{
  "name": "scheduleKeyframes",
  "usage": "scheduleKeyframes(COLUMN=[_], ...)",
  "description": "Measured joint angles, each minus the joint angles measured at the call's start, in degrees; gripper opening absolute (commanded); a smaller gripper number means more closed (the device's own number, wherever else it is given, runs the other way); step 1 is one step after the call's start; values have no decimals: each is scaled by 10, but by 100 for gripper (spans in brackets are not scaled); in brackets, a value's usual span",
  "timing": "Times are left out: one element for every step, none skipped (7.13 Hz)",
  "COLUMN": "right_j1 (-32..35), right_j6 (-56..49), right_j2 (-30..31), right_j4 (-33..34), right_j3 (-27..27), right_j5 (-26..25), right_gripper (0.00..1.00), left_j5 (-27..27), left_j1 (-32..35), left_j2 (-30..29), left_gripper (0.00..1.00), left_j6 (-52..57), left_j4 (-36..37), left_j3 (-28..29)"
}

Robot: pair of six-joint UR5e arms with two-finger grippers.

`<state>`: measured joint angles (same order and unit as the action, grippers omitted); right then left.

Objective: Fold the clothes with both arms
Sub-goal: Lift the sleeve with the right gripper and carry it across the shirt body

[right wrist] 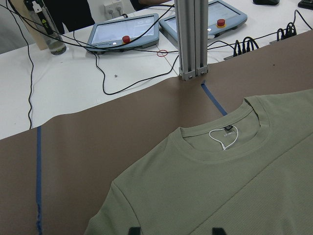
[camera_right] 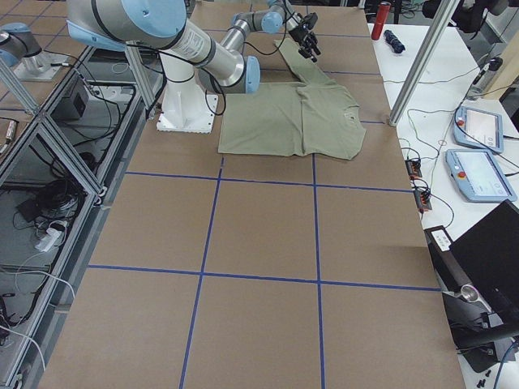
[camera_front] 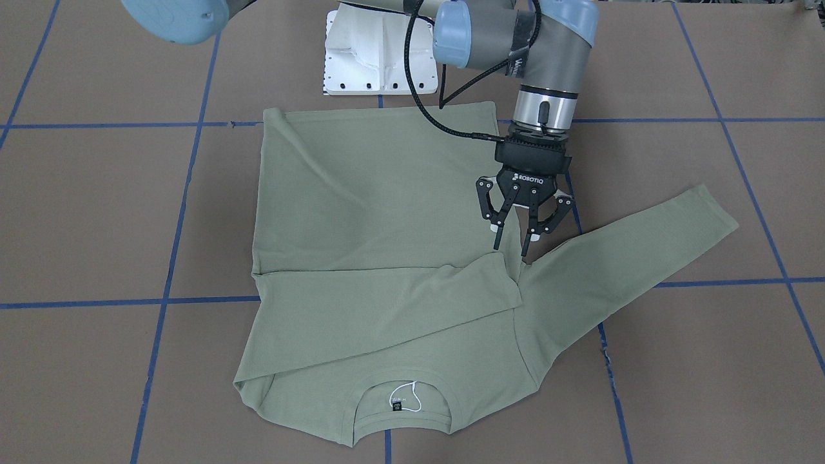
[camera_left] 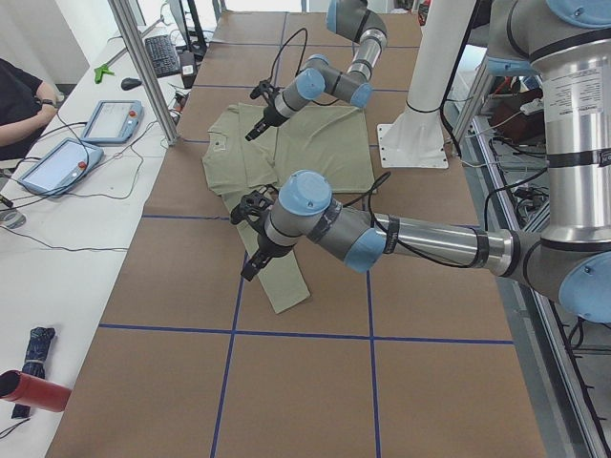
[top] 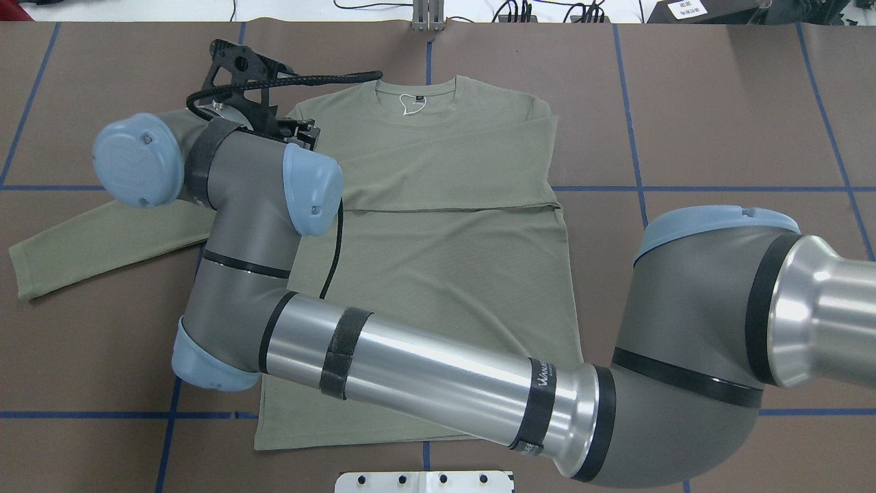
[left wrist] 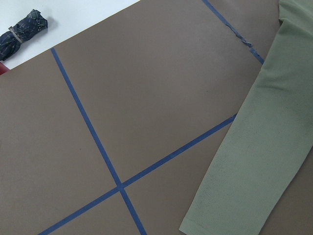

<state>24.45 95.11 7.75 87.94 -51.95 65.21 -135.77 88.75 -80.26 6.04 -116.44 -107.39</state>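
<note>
Shirt (camera_front: pixel 387 193) lies flat on the worktop (camera_front: pixel 97 212), one sleeve (camera_front: pixel 387 303) crossed over, the other sleeve (camera_front: pixel 644 251) outstretched. Right claw (camera_front: pixel 510 250) hangs parted and empty by that armpit; the left claw (camera_left: pixel 250 264) is parted too. Best pinch sleeve cloth alone, then carry it straight across.

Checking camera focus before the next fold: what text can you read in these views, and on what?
"ROBOTIQ": on the body of the right gripper.
"WAN...": on the arm strap; the rest is unreadable.
Neck label of the shirt: too small to read.
White tag at the far table edge: blurred.
</note>
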Motion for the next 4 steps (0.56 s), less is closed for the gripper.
scheduleKeyframes(right_j1=[22,47,75,108], right_j6=[-18,-32,-54,-94], right_j2=[-8,-10,-2,27], right_j4=[0,0,2,4], right_j3=[0,0,-8,-39], right_j5=[49,101,160,225], right_gripper=[100,100,100,100], left_j5=[0,0,0,1], left_j1=[0,-1,-1,-2], left_j2=[-2,-6,-7,-3], left_gripper=[100,100,100,100], left_j6=[-2,-4,-4,-5], left_j4=[0,-2,-17,-43], left_j3=[3,8,9,9])
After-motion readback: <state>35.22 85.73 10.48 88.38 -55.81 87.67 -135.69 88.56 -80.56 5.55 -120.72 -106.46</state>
